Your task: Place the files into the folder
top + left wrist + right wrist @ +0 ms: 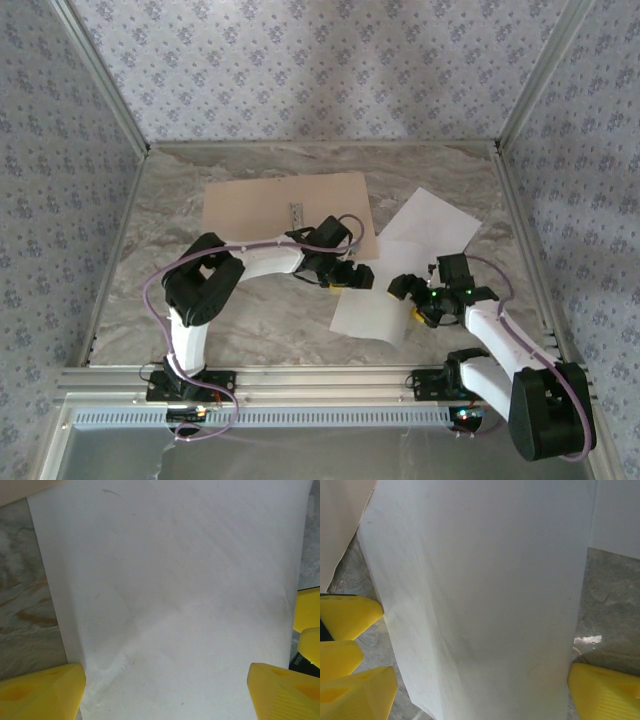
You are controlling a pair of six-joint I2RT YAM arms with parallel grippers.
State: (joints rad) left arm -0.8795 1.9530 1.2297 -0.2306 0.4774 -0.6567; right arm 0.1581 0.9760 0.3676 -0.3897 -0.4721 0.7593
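1. The folder (262, 212) lies open, back-left of the sheets.
2. The left gripper (352, 276), jaws wide, straddles the near sheet (372, 308) (nothing held).
3. The right gripper (410, 290), equally wide, flanks its right side; the second sheet (437, 225) lies behind.
4. Pickup is in hand; the next move likely calls for pinching a thin edge.

Marbled table (250, 320): folder (270, 205), two files (435, 225)

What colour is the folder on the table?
The folder is light tan-brown; the top external view shows it best.
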